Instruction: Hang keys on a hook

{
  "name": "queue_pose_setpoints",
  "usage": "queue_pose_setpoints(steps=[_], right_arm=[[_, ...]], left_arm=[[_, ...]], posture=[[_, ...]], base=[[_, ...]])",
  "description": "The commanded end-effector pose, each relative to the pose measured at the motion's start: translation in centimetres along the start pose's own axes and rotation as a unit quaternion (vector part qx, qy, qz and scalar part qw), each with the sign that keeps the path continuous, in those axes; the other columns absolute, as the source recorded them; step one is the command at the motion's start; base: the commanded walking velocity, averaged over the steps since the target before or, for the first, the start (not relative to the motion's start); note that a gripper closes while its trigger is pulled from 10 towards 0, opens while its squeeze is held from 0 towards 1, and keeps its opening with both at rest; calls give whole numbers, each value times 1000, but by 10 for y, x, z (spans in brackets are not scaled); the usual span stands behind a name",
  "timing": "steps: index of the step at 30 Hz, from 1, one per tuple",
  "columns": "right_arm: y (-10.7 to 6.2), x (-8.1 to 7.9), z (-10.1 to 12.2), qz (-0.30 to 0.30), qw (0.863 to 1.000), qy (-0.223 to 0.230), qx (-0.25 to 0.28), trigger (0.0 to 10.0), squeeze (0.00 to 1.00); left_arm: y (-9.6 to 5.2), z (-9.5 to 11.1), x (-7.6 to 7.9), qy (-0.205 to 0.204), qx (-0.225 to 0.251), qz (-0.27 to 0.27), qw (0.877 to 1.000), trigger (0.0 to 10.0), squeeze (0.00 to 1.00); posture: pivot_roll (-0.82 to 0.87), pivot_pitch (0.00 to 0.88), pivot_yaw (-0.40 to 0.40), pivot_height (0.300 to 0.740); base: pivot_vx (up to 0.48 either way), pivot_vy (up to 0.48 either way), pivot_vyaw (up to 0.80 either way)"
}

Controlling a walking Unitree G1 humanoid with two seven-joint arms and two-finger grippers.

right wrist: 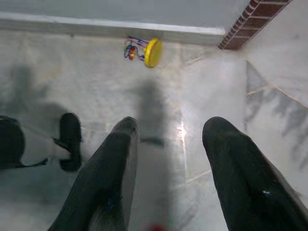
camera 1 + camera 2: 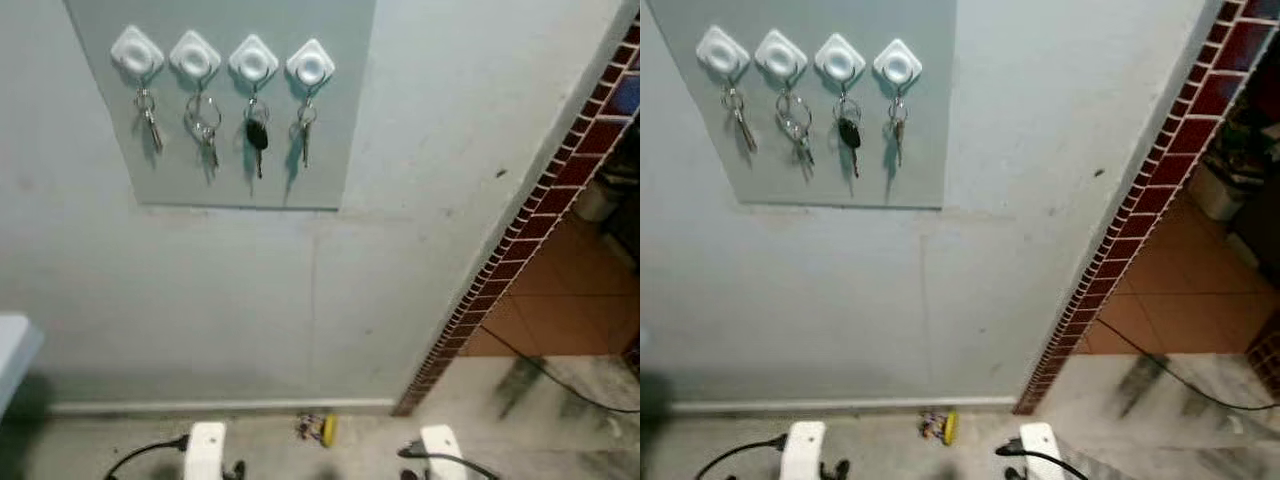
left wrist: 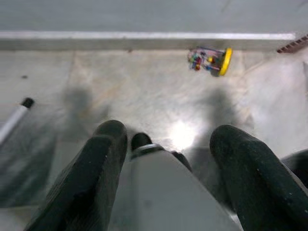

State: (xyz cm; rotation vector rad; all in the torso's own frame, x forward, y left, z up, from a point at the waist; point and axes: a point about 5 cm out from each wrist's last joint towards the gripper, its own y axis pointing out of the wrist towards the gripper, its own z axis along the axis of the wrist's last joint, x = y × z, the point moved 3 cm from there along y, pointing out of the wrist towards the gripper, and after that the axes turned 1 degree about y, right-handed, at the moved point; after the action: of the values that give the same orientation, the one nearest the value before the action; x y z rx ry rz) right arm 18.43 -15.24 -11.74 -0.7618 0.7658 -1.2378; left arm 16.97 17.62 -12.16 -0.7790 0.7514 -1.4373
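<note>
**Four hooks, four sets of keys, both arms hanging low**

In the upper left of my head views a grey panel (image 2: 220,150) sits on the pale wall (image 2: 420,200), carrying a row of four white hooks (image 2: 222,58). Each hook bears keys (image 2: 148,118); the third set from the left has a black fob (image 2: 257,134). A band of dark red tiles (image 2: 520,240) runs diagonally down the right side, with an orange tiled floor (image 2: 570,290) beyond it and a black cable (image 2: 1180,375) trailing across the marble.

At the bottom edge, near the skirting, lies a small yellow object with coloured bits (image 2: 322,429). My head views show it only as a smudge; the wrist views show a yellow disc with a multicoloured cluster attached.

My left end effector (image 3: 168,144) points down at the marble floor (image 3: 144,91), fingers spread, nothing between them. A white rod with a black tip (image 3: 17,115) crosses the left edge there. My right end effector (image 1: 168,139) is likewise spread and empty above the floor.
</note>
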Motion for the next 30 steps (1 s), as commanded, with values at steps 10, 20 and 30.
queue_pose_setpoints(steps=[10, 20, 30], right_arm=[[-3, 11, -4, -14, 1000, 4, -4, 10000, 0], [-3, 12, -3, -17, 1000, 18, -1, 10000, 0], [-2, 12, -1, -18, 999, 27, 3, 10000, 0]], left_arm=[[2, 2, 6, -13, -4, 10, 1000, 10000, 0], [2, 4, 7, -3, -4, 6, 1000, 10000, 0], [3, 8, 7, -7, 1, 2, 1000, 10000, 0]], posture=[[-131, 0, -30, 740], [-145, 0, -13, 740], [-157, 0, -3, 740]], base=[[0, -129, 0], [0, 0, 0], [0, 0, 0]])
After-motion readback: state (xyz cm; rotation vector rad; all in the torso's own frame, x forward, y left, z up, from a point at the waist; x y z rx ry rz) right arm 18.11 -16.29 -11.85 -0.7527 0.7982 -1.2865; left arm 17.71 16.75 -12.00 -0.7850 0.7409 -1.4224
